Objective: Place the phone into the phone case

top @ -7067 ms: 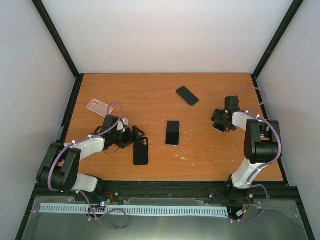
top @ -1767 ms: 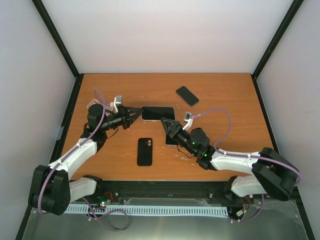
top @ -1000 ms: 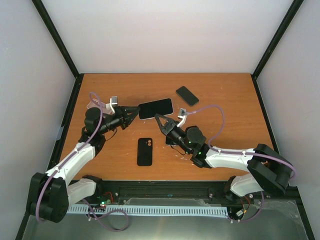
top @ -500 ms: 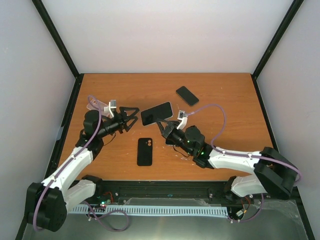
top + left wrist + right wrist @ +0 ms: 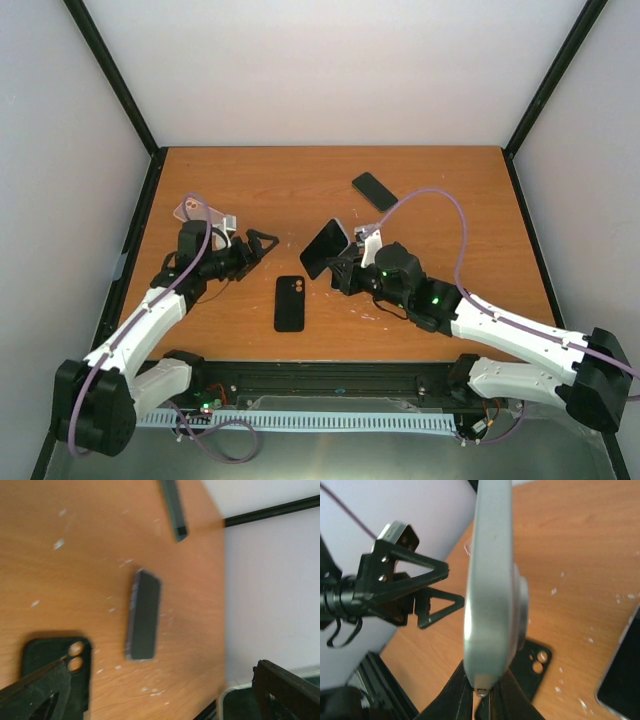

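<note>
One arm alone now carries the phone (image 5: 324, 249): the left jaws have sprung wide and backed off, leaving it tilted on edge, clamped in the right jaws. The black phone case (image 5: 288, 303) lies flat just below, between both jaws, so lowering it in looks next.

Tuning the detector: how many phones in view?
3. Held phone in the right gripper; middle phone flat beside the black phone case; far phone toward the back. More may be hidden.

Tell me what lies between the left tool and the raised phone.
Only bare table, in the top view, between left tool and phone; the black case lies nearer the front edge.
</note>
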Controlling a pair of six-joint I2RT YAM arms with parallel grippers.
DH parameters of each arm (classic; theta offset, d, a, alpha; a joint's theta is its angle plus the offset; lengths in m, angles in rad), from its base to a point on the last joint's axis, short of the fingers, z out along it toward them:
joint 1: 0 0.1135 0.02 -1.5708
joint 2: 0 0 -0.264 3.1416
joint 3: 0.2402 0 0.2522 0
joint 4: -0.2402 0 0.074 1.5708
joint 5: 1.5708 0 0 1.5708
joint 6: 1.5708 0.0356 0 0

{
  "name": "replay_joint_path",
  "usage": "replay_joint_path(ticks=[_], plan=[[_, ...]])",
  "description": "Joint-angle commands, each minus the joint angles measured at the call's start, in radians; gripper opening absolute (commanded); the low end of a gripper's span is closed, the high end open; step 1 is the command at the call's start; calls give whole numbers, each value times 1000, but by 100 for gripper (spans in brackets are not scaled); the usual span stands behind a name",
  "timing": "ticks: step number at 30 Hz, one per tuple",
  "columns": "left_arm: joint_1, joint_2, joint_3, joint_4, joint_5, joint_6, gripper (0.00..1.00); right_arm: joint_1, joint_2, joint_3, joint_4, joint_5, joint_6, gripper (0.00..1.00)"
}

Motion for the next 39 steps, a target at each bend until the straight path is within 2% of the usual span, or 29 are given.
replay_joint_path(ticks=[1, 6, 12, 18, 24, 32, 39], plan=[[28, 54, -24, -132, 8, 149, 100, -14, -8, 84, -208, -135, -118, 6], [54, 24, -23, -210, -41, 203, 100, -16, 101, 191, -328, -307, -177, 6], [58, -28, -63, -198, -47, 214, 99, -45, 322, 277, -355, -507, -160, 5], [61, -10, -90, -205, -85, 231, 93, -115, 416, 305, -338, -664, -98, 6], [61, -21, -159, -105, -27, 213, 89, -165, 502, 324, -339, -764, -88, 6], [61, 24, -256, 83, 54, 188, 72, -173, 665, 421, -406, -830, -93, 6], [57, 104, -310, 195, 115, 161, 72, -183, 813, 495, -455, -916, -65, 8]])
